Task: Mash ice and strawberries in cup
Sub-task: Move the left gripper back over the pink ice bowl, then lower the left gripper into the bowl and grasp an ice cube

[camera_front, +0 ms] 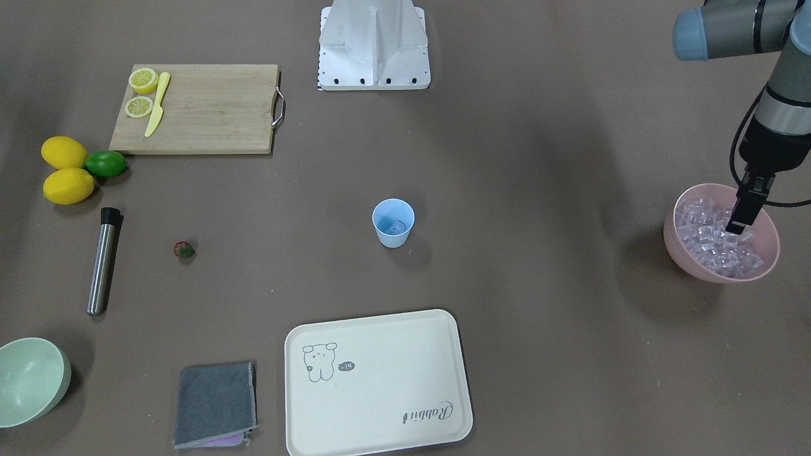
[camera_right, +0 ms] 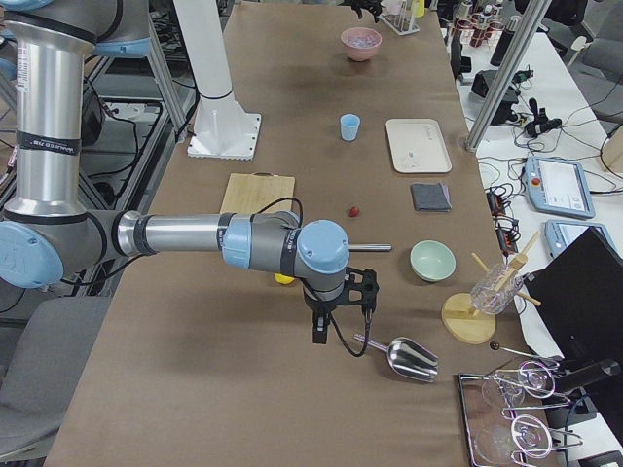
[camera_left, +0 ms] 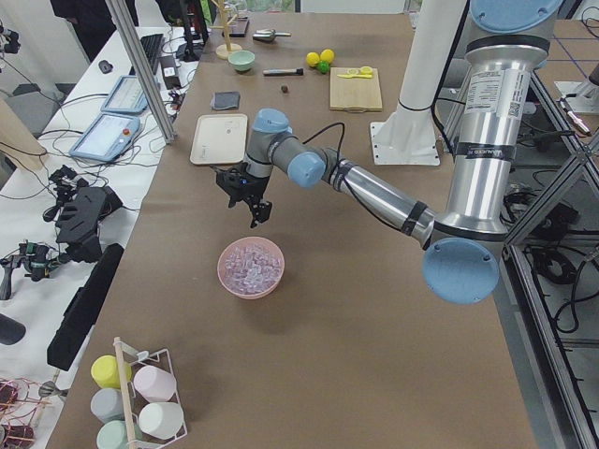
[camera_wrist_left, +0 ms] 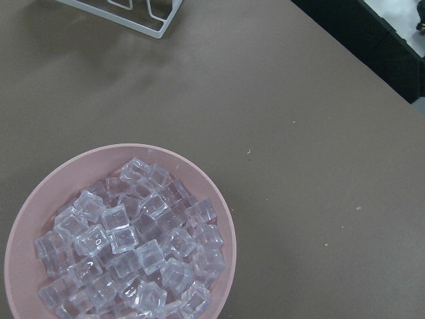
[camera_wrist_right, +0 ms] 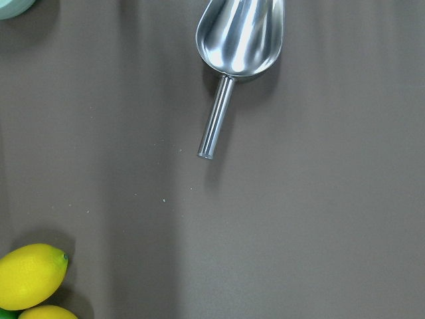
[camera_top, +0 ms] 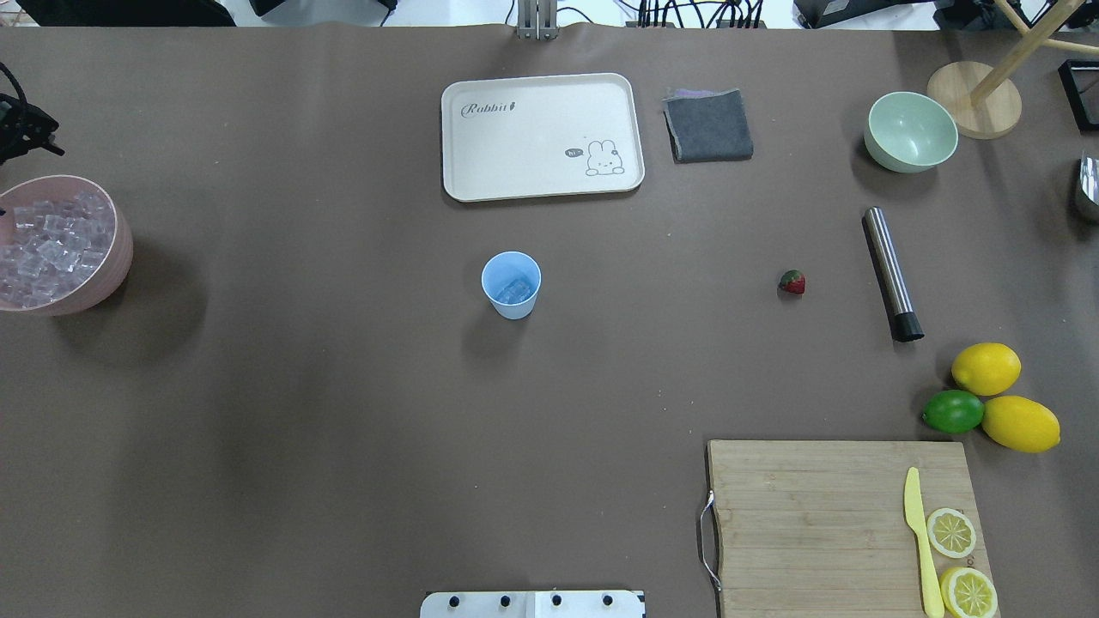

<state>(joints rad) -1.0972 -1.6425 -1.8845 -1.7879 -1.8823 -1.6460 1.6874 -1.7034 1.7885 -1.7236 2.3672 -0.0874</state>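
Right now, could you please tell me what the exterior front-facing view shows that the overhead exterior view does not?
Only front-facing: the left gripper in plain sight, up near the pink bowl of ice; overhead catches just a dark sliver at its left edge.
Only overhead: a round wooden stand and a shiny metal edge at the right border.
Both: the cup with ice inside, the strawberry, the tray and the cutting board.

Cup [camera_front: 393,221]: light blue.
Ice [camera_front: 716,247]: clear, colourless.
Ice bowl [camera_front: 670,244]: pink.
Strawberry [camera_front: 184,250]: red, green leafy top.
Lemons [camera_front: 64,152]: yellow.
Lime [camera_front: 106,163]: green.
Tray [camera_front: 380,392]: cream, grey rabbit drawing, script lettering.
Cloth [camera_front: 215,402]: grey.
Second bowl [camera_front: 28,380]: pale green.
Table [camera_front: 538,190]: brown.
Cutting board [camera_front: 209,107]: light wood grain.
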